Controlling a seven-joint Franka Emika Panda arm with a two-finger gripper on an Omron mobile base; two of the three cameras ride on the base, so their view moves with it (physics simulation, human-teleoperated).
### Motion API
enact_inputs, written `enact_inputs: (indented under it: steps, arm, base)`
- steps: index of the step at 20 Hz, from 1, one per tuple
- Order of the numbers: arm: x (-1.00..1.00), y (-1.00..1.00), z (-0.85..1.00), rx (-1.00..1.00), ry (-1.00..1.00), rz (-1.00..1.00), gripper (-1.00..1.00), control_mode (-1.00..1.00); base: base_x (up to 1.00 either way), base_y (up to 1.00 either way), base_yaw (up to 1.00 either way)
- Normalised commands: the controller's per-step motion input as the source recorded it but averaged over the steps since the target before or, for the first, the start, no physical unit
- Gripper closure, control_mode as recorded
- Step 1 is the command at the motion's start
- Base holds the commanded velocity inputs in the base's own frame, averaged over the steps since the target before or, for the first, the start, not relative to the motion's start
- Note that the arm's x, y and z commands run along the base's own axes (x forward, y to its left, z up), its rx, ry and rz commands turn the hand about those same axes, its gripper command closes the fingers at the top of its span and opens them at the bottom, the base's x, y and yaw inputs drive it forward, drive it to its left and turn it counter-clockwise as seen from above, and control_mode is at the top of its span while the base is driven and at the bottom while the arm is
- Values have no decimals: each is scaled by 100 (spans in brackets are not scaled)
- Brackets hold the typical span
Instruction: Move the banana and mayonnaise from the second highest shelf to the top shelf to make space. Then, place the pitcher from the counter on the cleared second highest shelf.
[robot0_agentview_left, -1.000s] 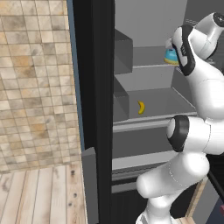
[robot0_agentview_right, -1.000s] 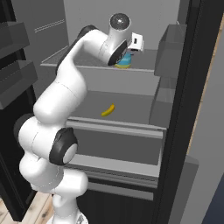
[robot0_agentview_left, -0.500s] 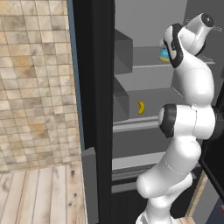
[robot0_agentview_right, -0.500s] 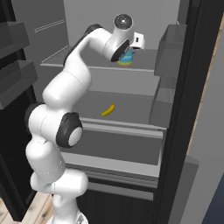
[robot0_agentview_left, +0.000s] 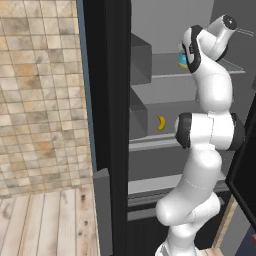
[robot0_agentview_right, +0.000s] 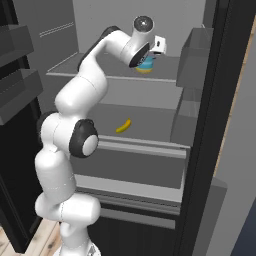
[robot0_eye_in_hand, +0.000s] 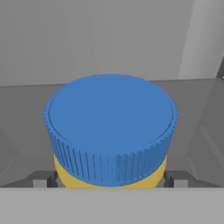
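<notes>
The gripper (robot0_eye_in_hand: 110, 178) stood spread wide, one fingertip (robot0_eye_in_hand: 42, 179) on each side of the mayonnaise (robot0_eye_in_hand: 110, 135), which sat upright on the top shelf (robot0_agentview_right: 165, 76). Whether the tips touched the jar could not be told. The banana (robot0_agentview_right: 123, 126) lay on the second shelf (robot0_agentview_right: 145, 146) below.

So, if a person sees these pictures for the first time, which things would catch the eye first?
Probably the white robot arm reaching high into the open grey fridge, its gripper at the short round mayonnaise jar with blue lid and yellow band on the top shelf. In the hand view the wide-open finger tips flank the jar. Next, the small curved bright yellow banana lies alone on the shelf below.
</notes>
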Motion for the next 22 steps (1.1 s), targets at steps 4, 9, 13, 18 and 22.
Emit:
enact_inputs:
  steps: [4, 9, 13, 18, 22]
  arm:
    - [36, 2, -21, 0, 0, 0, -100, -100]
    - [9, 11, -16, -2, -4, 0, -100, -100]
    - [-18, 16, -1, -4, -18, 0, -100, -100]
    - [-51, 37, 0, -8, -17, 0, -100, -100]
    - [-27, 51, -18, -14, -14, 0, -100, -100]
  base:
    - [0, 0, 0]
    - [0, 0, 0]
    - [0, 0, 0]
    - [0, 0, 0]
    - [0, 0, 0]
